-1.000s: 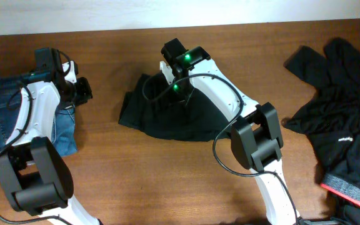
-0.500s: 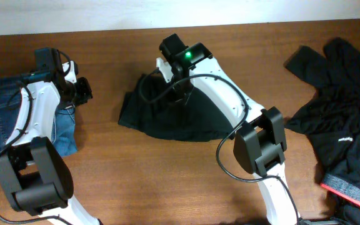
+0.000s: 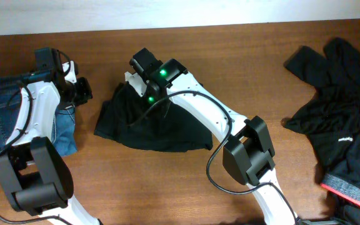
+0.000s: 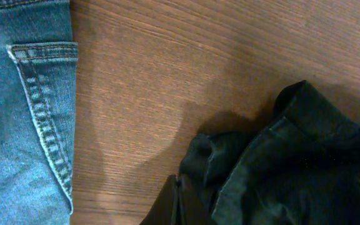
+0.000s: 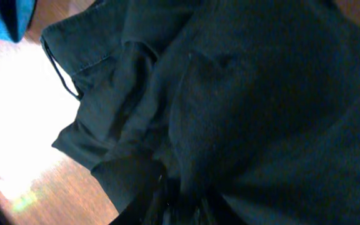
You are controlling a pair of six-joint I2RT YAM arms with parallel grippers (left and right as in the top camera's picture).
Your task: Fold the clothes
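One second has dragged the black trousers leftward across the table, with the right gripper clamped on a bunch of their upper edge. They now lie mid-table, near the jeans. The left gripper hangs closed and empty beside the jeans, so folding looks barely begun.

We found the trousers bunched on the table a little left of its middle, toward the far edge. The jeans lay at the left end, with a strip of bare wood between them and the trousers. A heap of other garments sat at the right end, well apart from the trousers. The left gripper hung above the jeans' right edge; the right gripper sat on the trousers' far left corner.
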